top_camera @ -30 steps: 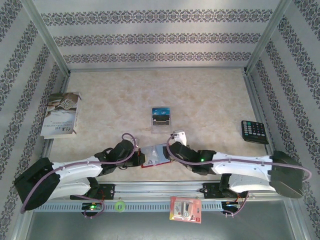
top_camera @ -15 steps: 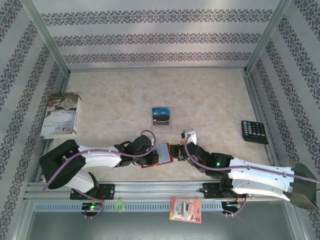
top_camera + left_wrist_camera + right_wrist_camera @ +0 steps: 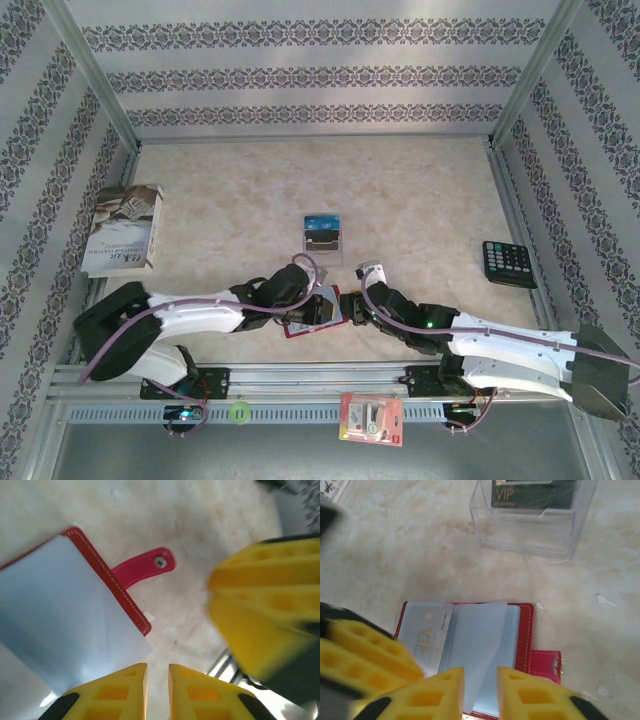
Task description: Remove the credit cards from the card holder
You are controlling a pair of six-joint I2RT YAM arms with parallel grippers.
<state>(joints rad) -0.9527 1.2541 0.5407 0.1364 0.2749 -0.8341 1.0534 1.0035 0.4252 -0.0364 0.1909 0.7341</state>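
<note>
We see the card holder (image 3: 65,610) open between both pincers; left pincer (image 3: 157,690) barely ajar, empty, at its edge; right pincer (image 3: 481,692) nearly closed around its pocket leaf (image 3: 480,645), grip uncertain.

The left arm (image 3: 190,315) and the right arm (image 3: 505,345) are white with black joints. A thin purple cable (image 3: 305,260) runs along each. A small green light (image 3: 428,323) glows on the right arm. The left gripper (image 3: 157,669) and right gripper (image 3: 481,672) have yellow fingers (image 3: 120,692) with square holes and black patches.
</note>
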